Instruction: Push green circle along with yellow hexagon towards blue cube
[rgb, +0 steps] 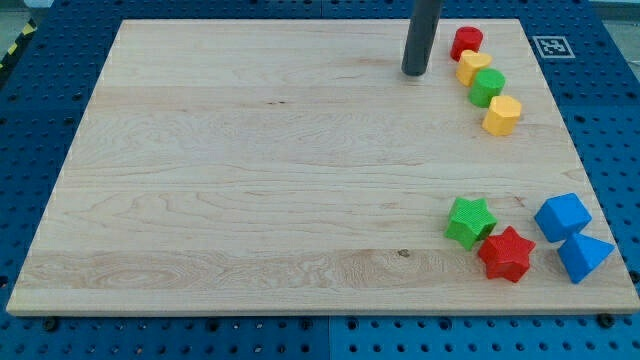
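Observation:
The green circle (488, 86) sits at the view's upper right in a slanted row of blocks. The yellow hexagon (502, 115) touches it on its lower right. The blue cube (562, 216) lies at the view's lower right, well below them. My tip (415, 72) stands on the board to the left of the row, a short gap from the nearest blocks, touching none.
A red block (466, 43) and a yellow block (473, 67) complete the row above the green circle. A green star (470, 221), a red star (505, 254) and a blue triangle (583, 256) lie near the blue cube. The wooden board (250, 180) ends close on the right.

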